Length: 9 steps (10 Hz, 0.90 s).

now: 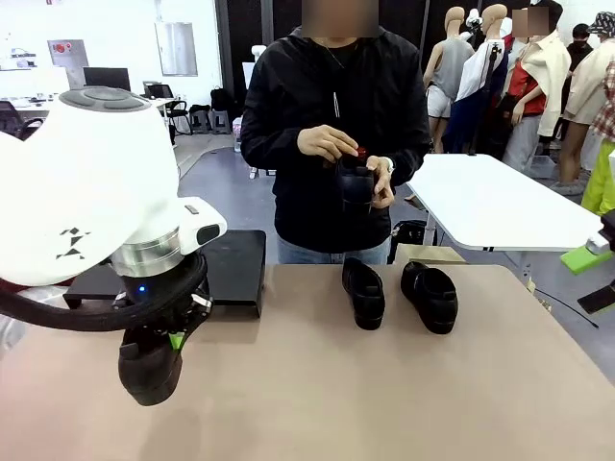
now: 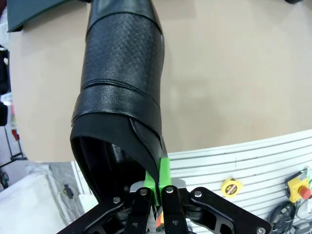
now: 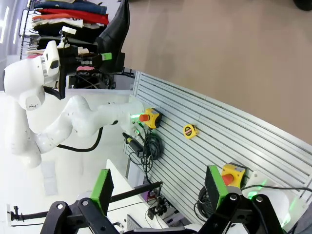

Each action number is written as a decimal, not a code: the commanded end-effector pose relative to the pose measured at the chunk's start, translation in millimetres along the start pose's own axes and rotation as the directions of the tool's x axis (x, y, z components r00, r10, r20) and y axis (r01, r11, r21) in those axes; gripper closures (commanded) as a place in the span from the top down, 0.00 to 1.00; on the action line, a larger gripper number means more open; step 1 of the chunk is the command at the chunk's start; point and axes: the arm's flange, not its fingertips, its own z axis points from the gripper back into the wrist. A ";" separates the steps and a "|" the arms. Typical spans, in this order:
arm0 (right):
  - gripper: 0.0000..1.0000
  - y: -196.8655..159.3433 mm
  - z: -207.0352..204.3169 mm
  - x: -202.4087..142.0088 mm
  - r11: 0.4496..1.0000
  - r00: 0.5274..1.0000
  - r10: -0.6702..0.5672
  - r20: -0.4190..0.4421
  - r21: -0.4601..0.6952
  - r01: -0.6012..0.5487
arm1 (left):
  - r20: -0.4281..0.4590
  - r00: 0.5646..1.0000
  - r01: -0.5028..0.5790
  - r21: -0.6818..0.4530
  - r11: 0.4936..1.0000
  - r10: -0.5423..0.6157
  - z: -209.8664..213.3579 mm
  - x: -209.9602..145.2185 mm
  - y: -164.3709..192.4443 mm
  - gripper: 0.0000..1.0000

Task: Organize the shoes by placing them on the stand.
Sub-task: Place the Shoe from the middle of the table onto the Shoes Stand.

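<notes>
Brown surface (image 1: 317,403) has two shoes (image 1: 364,292) lying past the middle. Left jaws pinch a third shoe (image 2: 122,87) tight, held about level near the stand (image 1: 235,264). Right jaws gape wide, empty. Next, I think, that shoe must go onto the stand.

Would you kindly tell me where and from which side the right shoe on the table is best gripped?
Probably the rim of its opening, from above: the right shoe stands sole-down on the table, apart from its neighbour, so a claw can straddle the side wall. The left claw pinches the held shoe that way; the open right claw is free.
</notes>
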 end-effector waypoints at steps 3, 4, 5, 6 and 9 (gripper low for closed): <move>1.00 0.3 3.6 0.6 1.000 1.000 0.026 -0.003 0.007 -0.026 | 0.131 0.982 -0.148 0.058 0.987 0.139 8.7 70.3 69.0 0.00; 1.00 0.3 3.6 0.6 1.000 1.000 0.026 -0.003 0.007 -0.026 | 0.189 0.975 -0.144 0.116 0.983 0.120 10.5 96.8 104.4 0.00; 1.00 0.3 3.6 0.6 1.000 1.000 0.026 -0.003 0.007 -0.026 | 0.176 0.978 -0.148 0.218 0.965 0.110 5.6 118.2 139.3 0.00; 1.00 0.3 3.6 0.6 1.000 1.000 0.026 -0.003 0.007 -0.026 | 0.174 0.984 -0.005 0.232 0.973 -0.036 -5.7 138.0 174.7 0.00; 1.00 0.3 3.6 0.6 1.000 1.000 0.026 -0.003 0.007 -0.026 | 0.113 0.992 0.024 0.216 0.976 -0.049 -56.1 198.9 230.9 0.00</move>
